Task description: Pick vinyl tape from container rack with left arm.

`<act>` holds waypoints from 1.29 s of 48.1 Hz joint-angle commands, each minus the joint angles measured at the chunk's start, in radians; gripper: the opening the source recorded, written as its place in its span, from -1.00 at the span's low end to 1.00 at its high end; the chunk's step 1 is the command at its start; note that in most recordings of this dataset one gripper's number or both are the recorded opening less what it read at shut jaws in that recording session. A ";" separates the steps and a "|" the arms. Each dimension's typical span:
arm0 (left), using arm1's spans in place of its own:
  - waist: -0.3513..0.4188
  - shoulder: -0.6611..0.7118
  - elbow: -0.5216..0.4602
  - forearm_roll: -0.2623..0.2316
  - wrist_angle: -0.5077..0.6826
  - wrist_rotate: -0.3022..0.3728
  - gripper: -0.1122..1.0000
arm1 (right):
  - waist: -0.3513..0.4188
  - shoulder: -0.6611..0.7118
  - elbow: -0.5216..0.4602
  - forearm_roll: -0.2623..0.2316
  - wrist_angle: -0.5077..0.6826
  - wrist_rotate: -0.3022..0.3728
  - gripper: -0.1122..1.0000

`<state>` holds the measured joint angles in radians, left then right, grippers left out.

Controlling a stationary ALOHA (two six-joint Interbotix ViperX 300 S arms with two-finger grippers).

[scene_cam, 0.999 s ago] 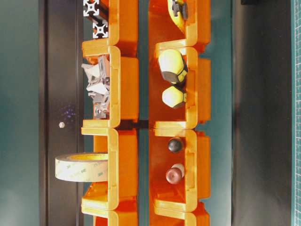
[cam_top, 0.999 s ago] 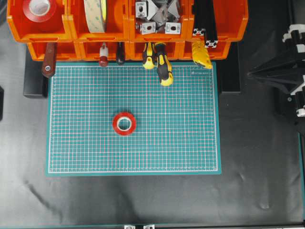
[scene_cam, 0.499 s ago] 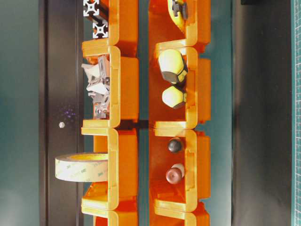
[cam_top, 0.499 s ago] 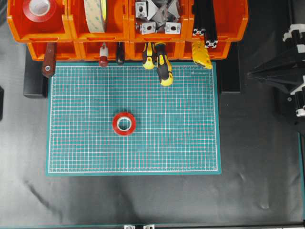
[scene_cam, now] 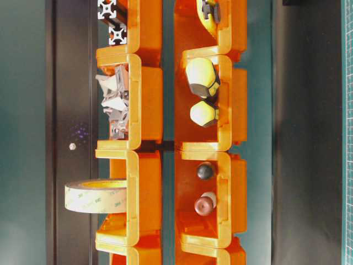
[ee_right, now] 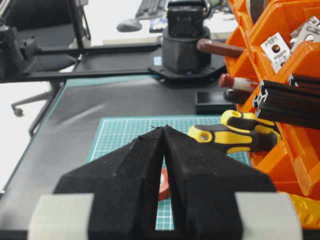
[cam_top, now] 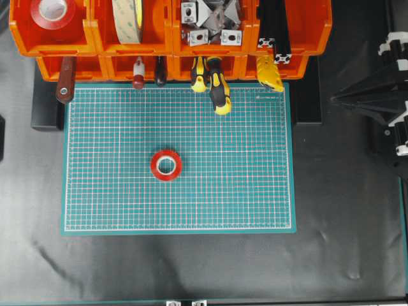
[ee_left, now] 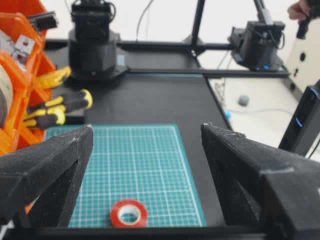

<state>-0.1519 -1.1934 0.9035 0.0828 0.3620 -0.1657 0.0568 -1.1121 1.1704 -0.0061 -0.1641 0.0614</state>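
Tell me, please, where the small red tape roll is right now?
In the overhead view, the tape lies flat on the green mat, left of centre, well below the rack.

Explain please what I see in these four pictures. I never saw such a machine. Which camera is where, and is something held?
This is a robot with two arms at a work table. One camera looks down from above, one looks at the shelves from table height, and one sits on each wrist.

From above: an orange container rack of bins, and a green cutting mat. A red vinyl tape lies on the mat; another red roll sits in the top left bin. A cream tape roll and yellow-handled screwdrivers are in other bins.

The left gripper has its fingers wide open and empty. The right gripper is shut, holding nothing.
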 commanded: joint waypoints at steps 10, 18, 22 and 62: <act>0.003 0.009 0.009 0.000 -0.015 -0.002 0.71 | 0.000 0.014 -0.020 -0.002 0.003 0.000 -0.79; 0.003 0.005 0.040 0.000 -0.020 -0.003 0.71 | 0.000 0.018 -0.018 -0.020 -0.008 -0.005 -0.79; 0.000 -0.003 0.067 -0.002 -0.026 -0.005 0.71 | 0.005 0.026 -0.014 -0.032 -0.003 -0.005 -0.79; -0.006 -0.097 0.146 -0.003 -0.091 -0.018 0.71 | 0.009 0.044 -0.008 -0.040 -0.020 -0.006 -0.79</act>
<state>-0.1549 -1.2916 1.0630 0.0828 0.2838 -0.1764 0.0644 -1.0784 1.1750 -0.0445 -0.1672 0.0568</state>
